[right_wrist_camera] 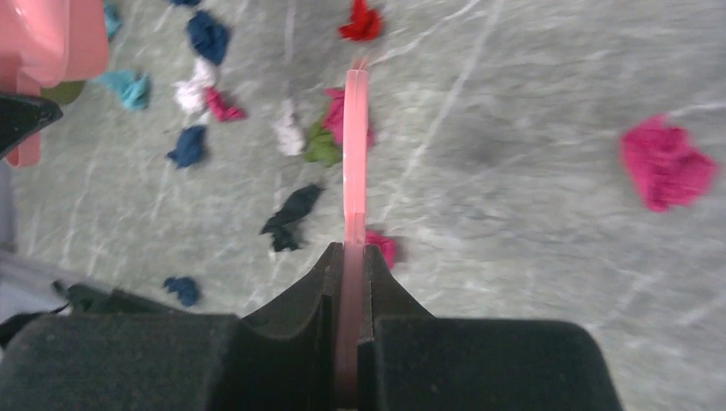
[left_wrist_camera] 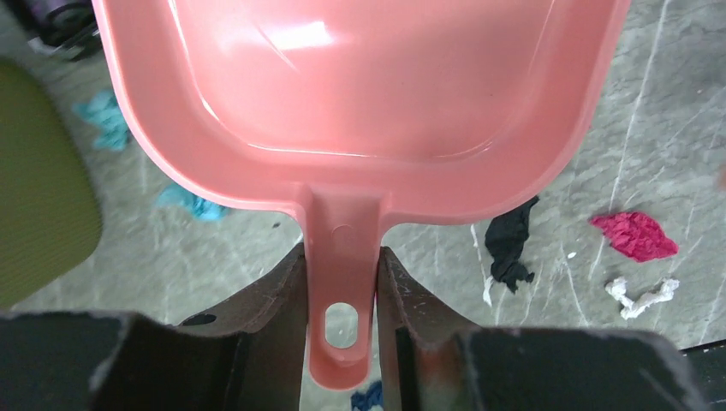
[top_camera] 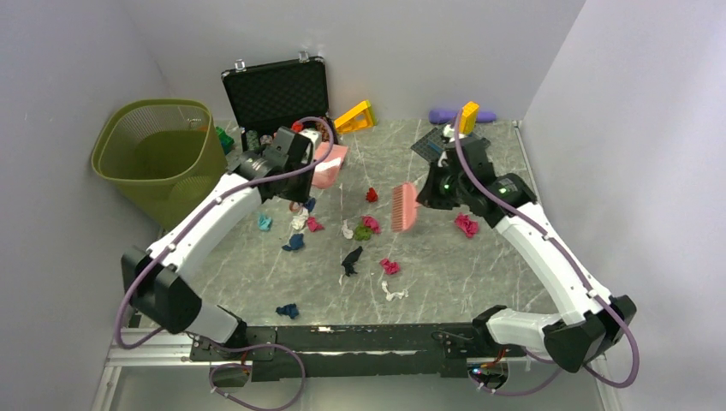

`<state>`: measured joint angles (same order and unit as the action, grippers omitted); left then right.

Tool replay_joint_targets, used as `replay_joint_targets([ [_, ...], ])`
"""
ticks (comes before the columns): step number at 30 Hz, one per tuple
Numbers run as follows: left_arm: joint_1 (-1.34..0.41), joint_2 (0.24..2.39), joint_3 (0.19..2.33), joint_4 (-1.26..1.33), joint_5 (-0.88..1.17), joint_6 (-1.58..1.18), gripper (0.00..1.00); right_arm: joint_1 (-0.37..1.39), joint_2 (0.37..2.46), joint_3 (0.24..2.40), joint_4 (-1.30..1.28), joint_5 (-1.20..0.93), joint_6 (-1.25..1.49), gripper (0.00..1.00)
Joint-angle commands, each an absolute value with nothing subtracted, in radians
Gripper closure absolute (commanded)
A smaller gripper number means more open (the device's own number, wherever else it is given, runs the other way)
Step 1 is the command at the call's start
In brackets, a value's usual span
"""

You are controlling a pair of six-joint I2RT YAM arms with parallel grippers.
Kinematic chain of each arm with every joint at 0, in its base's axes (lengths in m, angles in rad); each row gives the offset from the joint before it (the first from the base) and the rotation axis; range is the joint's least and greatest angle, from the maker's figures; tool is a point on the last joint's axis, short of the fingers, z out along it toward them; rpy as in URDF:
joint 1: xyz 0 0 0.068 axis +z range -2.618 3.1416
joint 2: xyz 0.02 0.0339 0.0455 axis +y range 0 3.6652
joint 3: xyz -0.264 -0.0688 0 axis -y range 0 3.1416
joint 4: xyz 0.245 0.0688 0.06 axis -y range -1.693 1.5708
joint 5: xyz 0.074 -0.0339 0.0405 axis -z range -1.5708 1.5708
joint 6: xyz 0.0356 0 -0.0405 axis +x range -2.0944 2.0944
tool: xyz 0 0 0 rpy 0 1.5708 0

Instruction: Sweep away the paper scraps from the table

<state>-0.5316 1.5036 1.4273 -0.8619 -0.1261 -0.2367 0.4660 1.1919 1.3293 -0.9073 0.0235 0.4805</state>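
Several paper scraps lie across the table (top_camera: 488,274): a cluster (top_camera: 363,229) mid-table, a pink wad (top_camera: 467,224) at right, a black one (top_camera: 351,257), a navy one (top_camera: 288,310) near the front. My left gripper (top_camera: 295,163) is shut on the handle of a pink dustpan (top_camera: 330,165), held above the table; in the left wrist view the pan (left_wrist_camera: 377,86) fills the top, its handle between my fingers (left_wrist_camera: 341,274). My right gripper (top_camera: 431,192) is shut on a pink brush (top_camera: 404,207), seen edge-on in the right wrist view (right_wrist_camera: 355,154), over the cluster.
A green mesh bin (top_camera: 163,154) stands at the far left. An open black case (top_camera: 278,90), a yellow toy (top_camera: 355,116), a purple object (top_camera: 445,114) and a dark toy-brick baseplate lie along the back. White walls enclose three sides.
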Motion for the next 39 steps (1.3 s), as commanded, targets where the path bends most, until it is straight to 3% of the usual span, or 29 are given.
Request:
replay_joint_targets([
  [1, -0.531, 1.392, 1.413, -0.98, -0.261, -0.267, 1.0, 0.579, 1.219, 1.274, -0.654, -0.106, 0.601, 1.0],
  [7, -0.472, 1.148, 1.323, -0.947, -0.411, -0.261, 1.0, 0.776, 1.397, 1.244, -0.306, -0.17, 0.758, 1.0],
  [18, -0.426, 0.812, 1.109, -0.781, -0.633, -0.308, 1.0, 0.896, 1.884, 1.558, -0.053, -0.227, 0.916, 1.0],
  [28, -0.426, 0.622, 0.979, -0.673, -0.681, -0.336, 1.0, 0.915, 2.181, 1.869, -0.045, -0.256, 0.949, 1.0],
  [35, -0.425, 0.623, 0.965, -0.672, -0.656, -0.34, 1.0, 0.912, 2.421, 2.188, -0.321, -0.049, 1.059, 1.0],
  [39, -0.424, 0.626, 0.968, -0.681, -0.667, -0.35, 1.0, 0.892, 2.432, 2.176, -0.439, -0.052, 1.036, 1.0],
])
